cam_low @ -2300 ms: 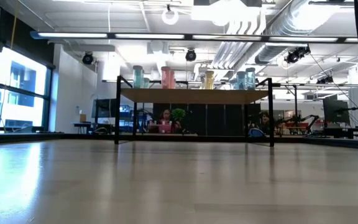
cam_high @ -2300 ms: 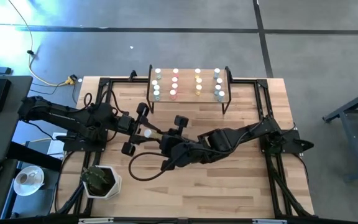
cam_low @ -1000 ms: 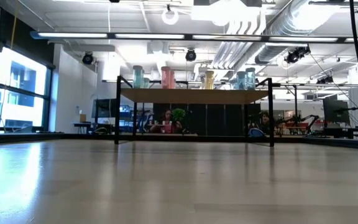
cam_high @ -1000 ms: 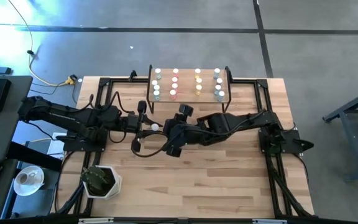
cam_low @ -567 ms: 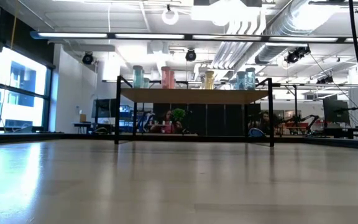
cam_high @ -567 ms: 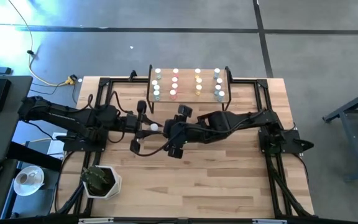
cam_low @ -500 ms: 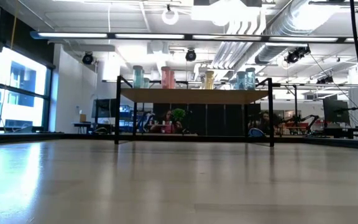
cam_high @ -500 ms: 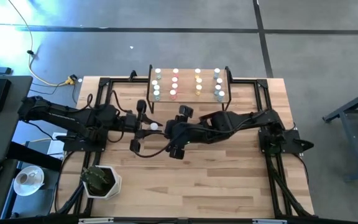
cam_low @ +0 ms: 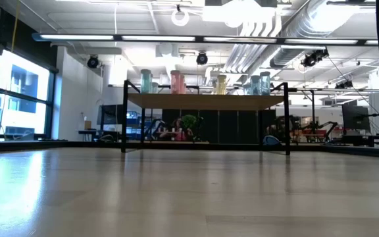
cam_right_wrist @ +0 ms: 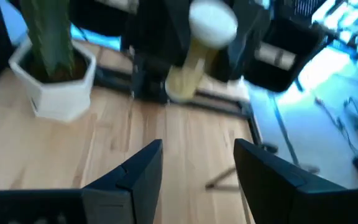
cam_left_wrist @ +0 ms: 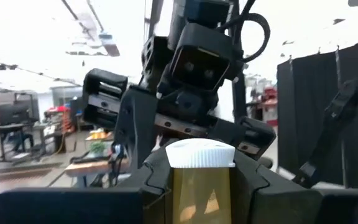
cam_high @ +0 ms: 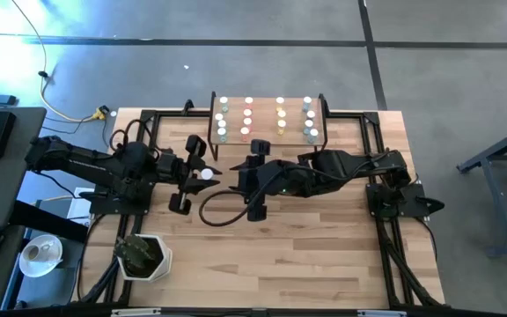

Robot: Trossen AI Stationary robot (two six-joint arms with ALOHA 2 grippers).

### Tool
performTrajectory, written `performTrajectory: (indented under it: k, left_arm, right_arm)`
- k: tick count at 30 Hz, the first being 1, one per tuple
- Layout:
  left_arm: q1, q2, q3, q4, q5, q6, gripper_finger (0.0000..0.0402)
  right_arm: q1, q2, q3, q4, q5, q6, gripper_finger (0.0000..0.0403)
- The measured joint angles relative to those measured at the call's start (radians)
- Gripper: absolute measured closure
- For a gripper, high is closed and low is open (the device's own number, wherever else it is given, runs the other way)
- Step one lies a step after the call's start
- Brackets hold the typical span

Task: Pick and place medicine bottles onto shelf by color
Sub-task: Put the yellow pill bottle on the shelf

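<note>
While I move both arms: my two arms meet over the middle of the table [cam_high: 324, 246], in front of the shelf [cam_high: 268, 141].
Left gripper [cam_high: 202, 173]: clamped tight on a yellow bottle [cam_left_wrist: 199, 183], white cap up between my fingers [cam_left_wrist: 151, 177]; from above only the cap shows.
Right gripper [cam_right_wrist: 197, 163]: fingers [cam_right_wrist: 143, 165] part open, nothing between them, pointing at the yellow bottle [cam_right_wrist: 199, 53] and close to it, apart from it.
Writing: I can read no label or brand on the bottle or anywhere else.
Shelf load: the other bottles [cam_high: 264, 118] stand in four columns by colour, green, pink, yellow, blue; the shelf's near edge looks bare.
Open room: bare wood across the table's near half and right side.
Edges: a potted plant [cam_high: 142, 256] sits at the near left corner; black frame rails run along the sides.
</note>
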Motion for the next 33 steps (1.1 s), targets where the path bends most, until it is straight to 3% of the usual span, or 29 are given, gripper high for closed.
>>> performTrajectory:
  k: [7, 18, 33]
  left_arm:
    - [-0.001, 0.0, 0.0, 0.02, 0.005, 0.011, 0.0323]
    - [0.0, 0.0, 0.0, 0.043, 0.057, 0.039, 0.0323]
    - [0.0, 0.0, 0.001, 0.109, 0.061, 0.049, 0.0323]
  right_arm:
    - [-0.029, 0.002, -0.026, 0.163, -0.112, -0.065, 0.0215]
    - [-0.068, 0.005, -0.121, 0.34, -0.164, -0.055, 0.0215]
    - [-0.09, 0.008, -0.13, 0.411, -0.275, -0.075, 0.0214]
